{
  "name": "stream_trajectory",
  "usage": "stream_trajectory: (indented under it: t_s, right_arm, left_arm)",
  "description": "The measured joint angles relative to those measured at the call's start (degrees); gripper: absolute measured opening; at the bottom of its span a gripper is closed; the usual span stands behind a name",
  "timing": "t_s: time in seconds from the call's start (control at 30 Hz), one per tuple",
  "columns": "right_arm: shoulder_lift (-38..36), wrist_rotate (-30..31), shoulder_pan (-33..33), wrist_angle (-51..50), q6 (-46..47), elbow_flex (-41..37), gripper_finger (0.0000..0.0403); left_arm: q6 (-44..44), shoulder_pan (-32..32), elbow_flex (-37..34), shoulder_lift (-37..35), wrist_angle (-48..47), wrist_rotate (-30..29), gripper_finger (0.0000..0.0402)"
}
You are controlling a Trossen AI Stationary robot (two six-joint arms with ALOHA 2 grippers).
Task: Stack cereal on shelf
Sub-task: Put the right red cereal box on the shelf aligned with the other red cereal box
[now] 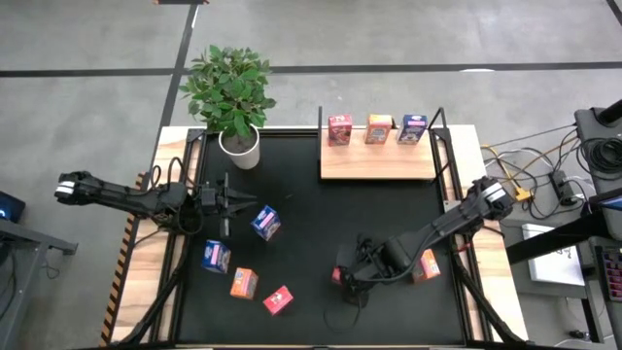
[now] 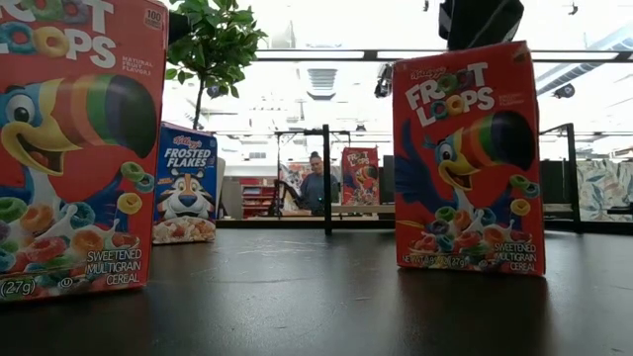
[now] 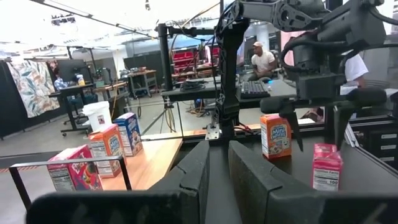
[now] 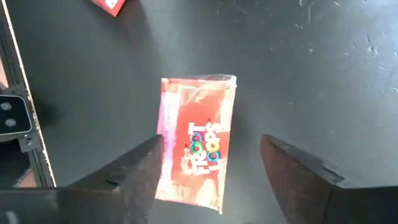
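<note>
The light-wood shelf (image 1: pixel 377 163) lies at the far right of the table with a red (image 1: pixel 339 129), an orange (image 1: pixel 378 127) and a blue box (image 1: pixel 412 127) standing in a row on it. My right gripper (image 1: pixel 342 276) is open and points down over a red Froot Loops box (image 4: pixel 198 143), one finger on either side. That box stands upright on the table (image 2: pixel 465 158). Loose boxes rest on the tabletop: two blue (image 1: pixel 265 222) (image 1: pixel 216 256), an orange (image 1: pixel 243 283), a red (image 1: pixel 278 300), and another orange (image 1: pixel 425 264) beside the right arm. My left gripper (image 1: pixel 238 201) is shut and hovers left of centre.
A potted plant (image 1: pixel 233 97) stands at the far left corner. Thin black posts (image 1: pixel 439 122) rise at the shelf's ends. Cables and equipment (image 1: pixel 544 185) lie past the right edge. People show in the room behind. The middle of the black tabletop (image 1: pixel 321 224) is bare.
</note>
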Motion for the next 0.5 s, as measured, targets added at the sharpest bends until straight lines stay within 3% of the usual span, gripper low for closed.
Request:
stream_trajectory:
  t_s: [0.5]
  right_arm:
    - [-0.2, -0.2, 0.2, -1.0, 1.0, 1.0, 0.0263]
  left_arm:
    - [0.0, 0.0, 0.0, 0.0, 0.1, 0.0, 0.0045]
